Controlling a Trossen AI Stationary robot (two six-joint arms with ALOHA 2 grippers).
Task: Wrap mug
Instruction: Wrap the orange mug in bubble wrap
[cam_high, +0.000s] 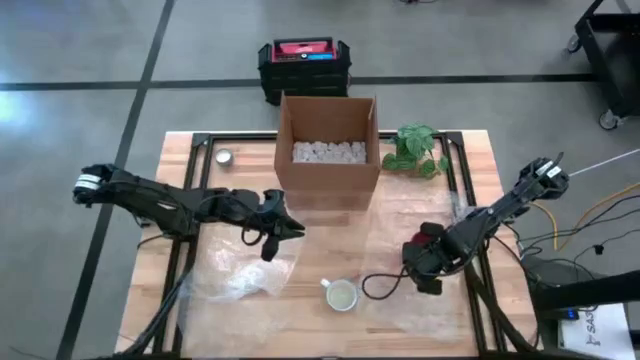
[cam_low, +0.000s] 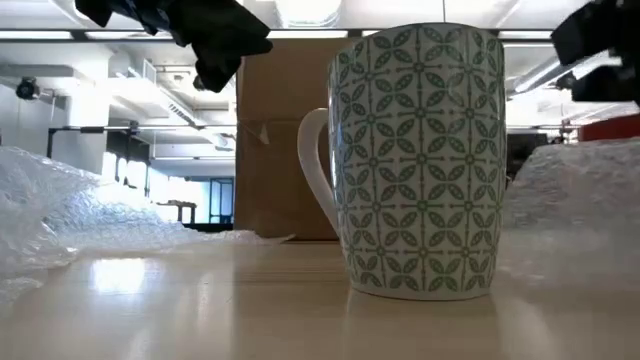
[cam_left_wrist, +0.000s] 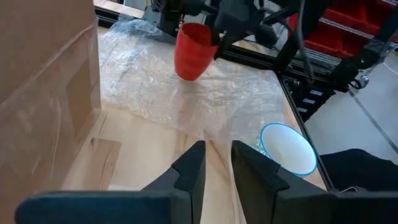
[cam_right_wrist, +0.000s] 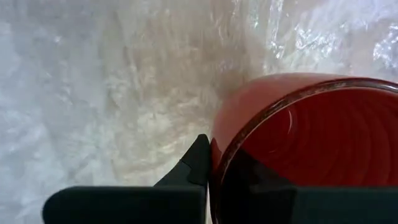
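Note:
A red mug (cam_left_wrist: 191, 51) hangs over a sheet of bubble wrap (cam_high: 425, 215) on the table's right half, with my right gripper (cam_high: 428, 252) shut on it. A white mug with a green leaf pattern (cam_low: 420, 160) stands upright on its base on the bare wood near the front edge (cam_high: 340, 295). My left gripper (cam_left_wrist: 216, 163) hovers left of centre, in front of the cardboard box. Its fingers are a narrow gap apart with nothing between them, and they point toward the red mug. My right gripper holds the red mug by its rim (cam_right_wrist: 219, 163), one finger outside the wall (cam_right_wrist: 189, 171) and the other inside the mug. The fingers come from above, slanting in from the table's right. The mug hangs roughly upright, its bottom (cam_left_wrist: 186, 74) close over the bubble wrap; I cannot tell whether it touches.
An open cardboard box (cam_high: 328, 150) with white filling stands at the centre back, a small plant (cam_high: 418, 150) to its right and a small tin (cam_high: 224, 156) to its left. A crumpled second piece of bubble wrap (cam_high: 240, 278) lies front left. A black cable loop (cam_high: 380, 286) hangs from my right gripper.

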